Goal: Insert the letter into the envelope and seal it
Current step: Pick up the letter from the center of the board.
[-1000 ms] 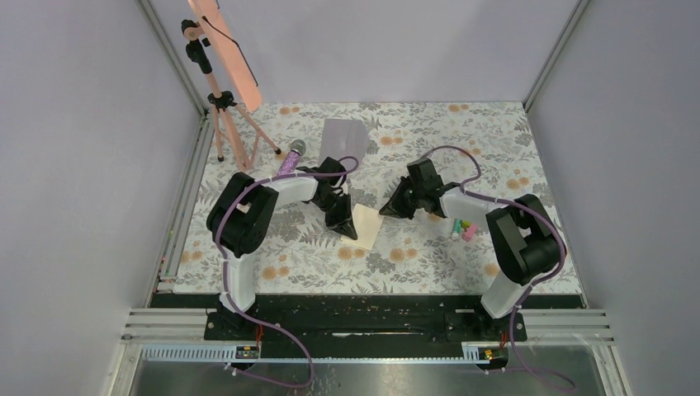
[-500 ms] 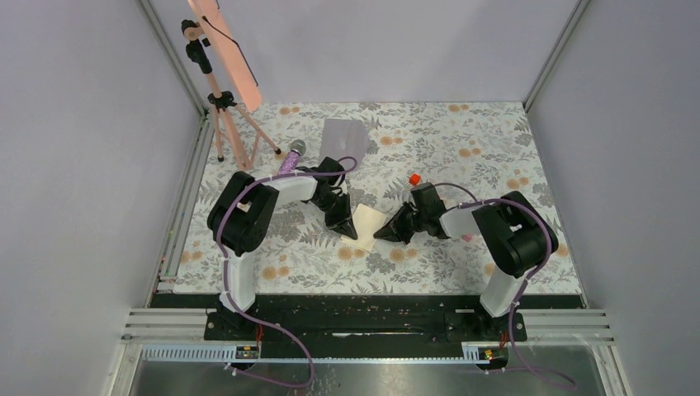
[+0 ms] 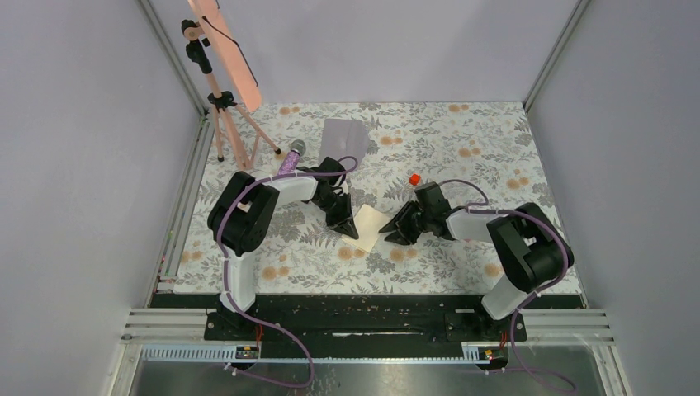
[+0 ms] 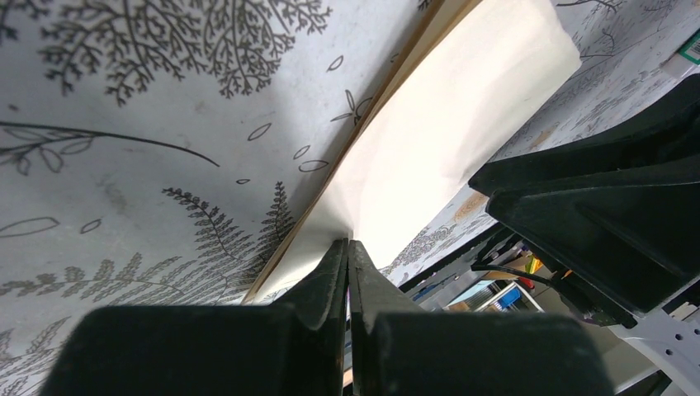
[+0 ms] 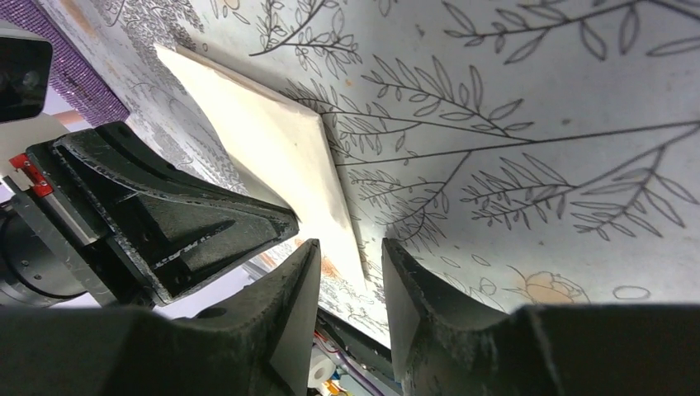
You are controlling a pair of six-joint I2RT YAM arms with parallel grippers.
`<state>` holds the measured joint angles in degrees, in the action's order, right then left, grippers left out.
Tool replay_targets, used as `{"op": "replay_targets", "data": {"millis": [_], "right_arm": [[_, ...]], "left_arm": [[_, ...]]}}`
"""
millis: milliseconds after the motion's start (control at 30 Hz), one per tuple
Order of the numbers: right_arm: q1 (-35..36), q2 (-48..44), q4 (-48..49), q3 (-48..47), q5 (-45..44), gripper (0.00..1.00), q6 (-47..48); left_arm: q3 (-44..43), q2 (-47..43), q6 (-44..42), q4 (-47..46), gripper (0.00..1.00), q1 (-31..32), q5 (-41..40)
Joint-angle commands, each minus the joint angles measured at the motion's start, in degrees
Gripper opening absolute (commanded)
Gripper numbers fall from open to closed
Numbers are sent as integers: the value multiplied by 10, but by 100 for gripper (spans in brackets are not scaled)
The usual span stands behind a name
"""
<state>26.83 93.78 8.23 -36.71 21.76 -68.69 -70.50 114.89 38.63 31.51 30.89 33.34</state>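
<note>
Grips the letter (image 3: pixel 369 223) by its left edge with the left end effector (image 4: pixel 347 256), pinched tight on the paper, near the middle of the bench (image 3: pixel 462 132). Straddles the opposite corner with the right end effector (image 5: pixel 351 280), half spread; cannot tell whether touching. From above, hides the gripped edge under black fingers. Shows the envelope (image 3: pixel 342 134) flat toward the far edge, flap indiscernible.

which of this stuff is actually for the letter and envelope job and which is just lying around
For the job: letter, pinched by the left gripper; envelope, lying apart at the back; right gripper, open at the letter's edge.
Just lying about: purple microphone; tripod; small red item.
</note>
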Motion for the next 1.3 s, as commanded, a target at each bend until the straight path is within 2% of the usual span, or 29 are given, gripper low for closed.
{"op": "replay_targets", "data": {"millis": [0,333,500,600,833,900,967,1033,1133,1267], "right_arm": [[-3,41,-4,14,-33,41,8],[-2,98,232,42,27,40,-43],[-2,129,363,47,66,33,-77],[-2,132,369,48,71,29,-73],[0,153,404,47,109,31,-68],[3,161,410,39,122,25,-69],[6,163,409,33,128,14,-69],[7,151,391,28,133,0,-65],[-6,101,331,24,137,0,-27],[-44,6,214,12,153,0,80]], "left_arm": [[6,29,-20,-25,0,2,-58],[-3,40,-24,-22,0,2,-41],[-4,35,-28,-21,0,3,-34],[-6,28,-31,-20,0,2,-35],[-16,32,-33,-17,0,3,-35],[-20,32,-33,-17,0,3,-32],[-22,27,-33,-17,0,3,-31],[-26,19,-34,-13,0,2,-29],[-29,-14,-43,9,0,2,-30],[-14,-98,-47,15,4,3,-16]]}}
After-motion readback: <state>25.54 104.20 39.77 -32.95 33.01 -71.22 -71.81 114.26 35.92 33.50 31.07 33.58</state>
